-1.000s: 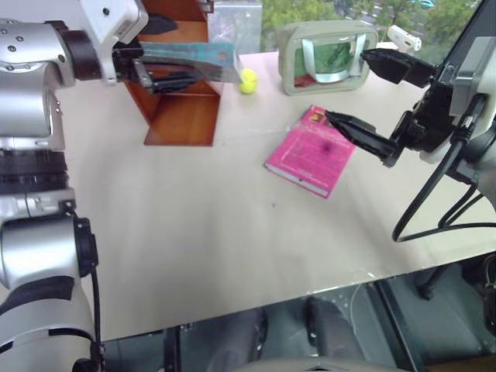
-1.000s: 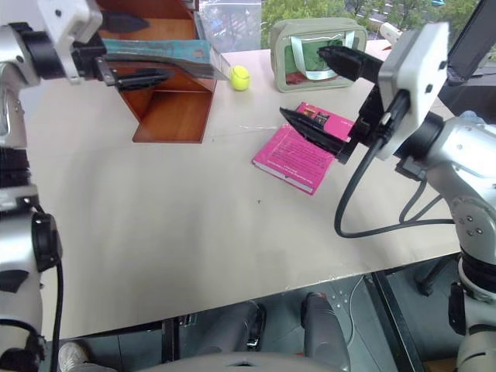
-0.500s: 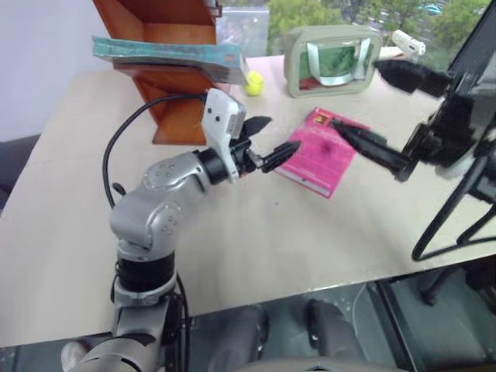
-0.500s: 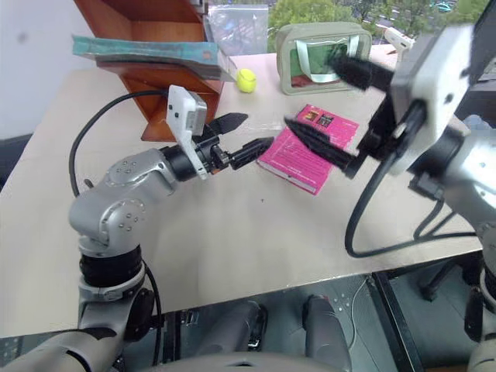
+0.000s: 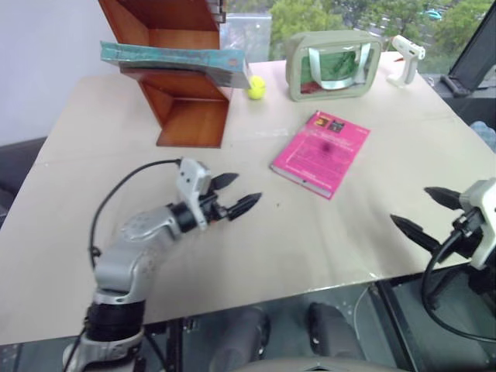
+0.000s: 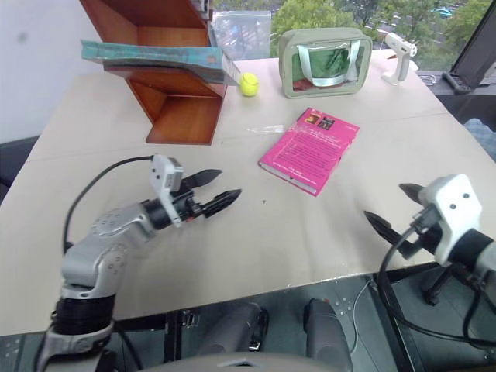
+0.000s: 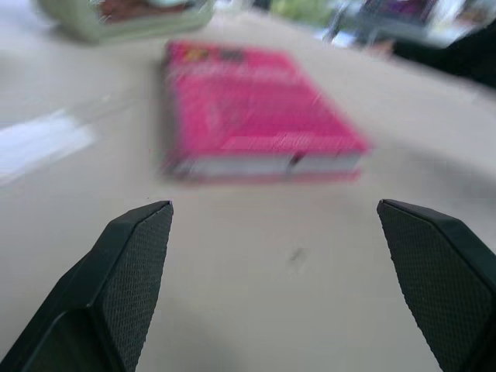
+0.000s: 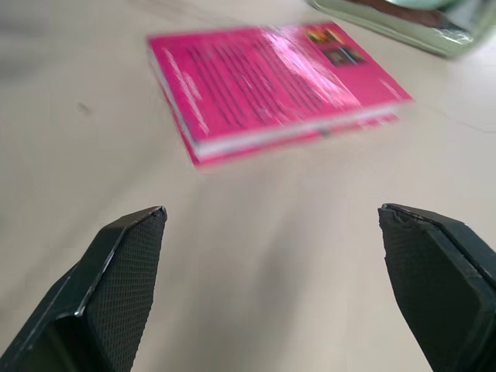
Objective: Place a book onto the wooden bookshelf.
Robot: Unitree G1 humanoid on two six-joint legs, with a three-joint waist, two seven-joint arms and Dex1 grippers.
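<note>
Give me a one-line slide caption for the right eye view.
Teal book lies on the wooden bookshelf; both grippers, left and right, hang empty with open jaws.

Head stereo overhead; wrist views tabletop-low.

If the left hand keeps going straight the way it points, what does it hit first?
Most likely the pink book: it lies on the table straight ahead of the open left hand, with bare tabletop between. How far ahead is hard to judge.

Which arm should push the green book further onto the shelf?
Probably the left. Its open gripper hovers over the table on the shelf's side, nearer the book; the right gripper hangs at the opposite edge.
</note>
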